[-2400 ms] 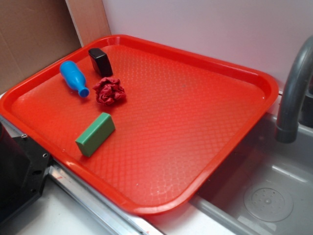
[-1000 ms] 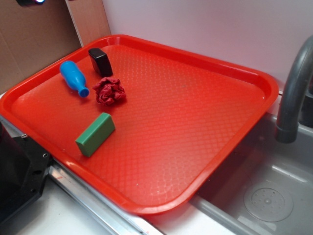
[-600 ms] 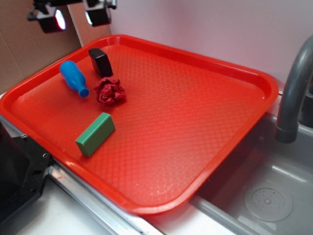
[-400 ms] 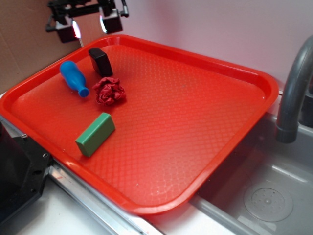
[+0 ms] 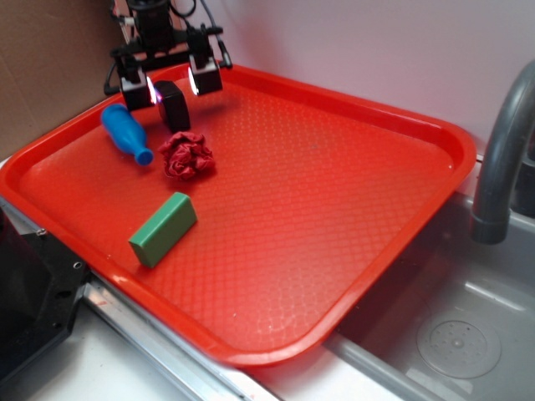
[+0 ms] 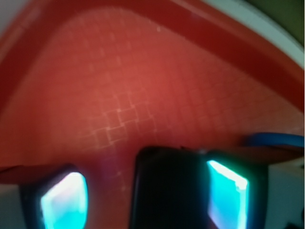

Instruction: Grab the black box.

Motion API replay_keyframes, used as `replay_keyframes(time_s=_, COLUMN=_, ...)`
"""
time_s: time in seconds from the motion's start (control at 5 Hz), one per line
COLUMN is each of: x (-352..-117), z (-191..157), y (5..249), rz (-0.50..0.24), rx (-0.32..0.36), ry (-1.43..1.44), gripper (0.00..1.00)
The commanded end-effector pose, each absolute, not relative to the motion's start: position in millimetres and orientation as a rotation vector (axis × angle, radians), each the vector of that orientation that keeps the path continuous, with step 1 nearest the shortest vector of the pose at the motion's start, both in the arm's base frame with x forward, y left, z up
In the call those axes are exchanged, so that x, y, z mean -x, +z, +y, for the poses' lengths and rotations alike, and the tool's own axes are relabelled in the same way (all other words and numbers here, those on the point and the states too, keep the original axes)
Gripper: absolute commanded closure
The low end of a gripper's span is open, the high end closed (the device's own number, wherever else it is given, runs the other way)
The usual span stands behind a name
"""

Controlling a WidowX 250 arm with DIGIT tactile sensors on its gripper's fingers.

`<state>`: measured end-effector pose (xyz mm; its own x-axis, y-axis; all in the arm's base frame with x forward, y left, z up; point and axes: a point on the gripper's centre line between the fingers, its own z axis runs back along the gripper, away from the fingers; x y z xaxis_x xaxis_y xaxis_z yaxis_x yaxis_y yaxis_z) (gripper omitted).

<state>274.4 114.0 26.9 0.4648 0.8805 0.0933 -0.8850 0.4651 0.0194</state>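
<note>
I see the red tray filling most of the exterior view, propped over the sink with the grey faucet at 3 o'clock. Next in size, the green block lies at about 8 o'clock on the tray, well apart from the rest. The blue bottle lies on its side near the 10 o'clock corner, and the crumpled red cloth sits just beside its neck. The black box stands at roughly 11 o'clock on the tray, close to the far rim, just behind the cloth. My hand hangs over it with its jaws spread wide, one lit finger on either side of the box, holding nothing. In the wrist view the box sits dark between the two glowing fingers, nearer one than the other; I cannot tell whether that finger touches it. My judgement: the approach is nearly done, but the grab itself is not. What I think is left is a little more descent, closing on the box, and lifting it.
</note>
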Motion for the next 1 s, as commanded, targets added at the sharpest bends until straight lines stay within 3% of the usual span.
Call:
replay_keyframes(time_s=0.0, x=-286.7, z=116.0, y=28.6, rz=-0.043, rx=-0.012, ry=1.135, gripper=1.00)
replay_keyframes(time_s=0.2, x=-280.4, z=98.4, y=51.5, rz=-0.027, rx=0.018, ry=1.033, gripper=1.00)
replay_keyframes(time_s=0.4, x=-267.5, z=66.2, y=100.6, rz=-0.103, rx=0.028, ry=0.783, gripper=1.00)
replay_keyframes(time_s=0.6, x=-259.5, z=26.3, y=147.6, rz=-0.227, rx=0.068, ry=0.533, gripper=1.00)
replay_keyframes(time_s=0.8, x=-247.8, z=6.1, y=197.8, rz=-0.241, rx=0.128, ry=0.285, gripper=1.00)
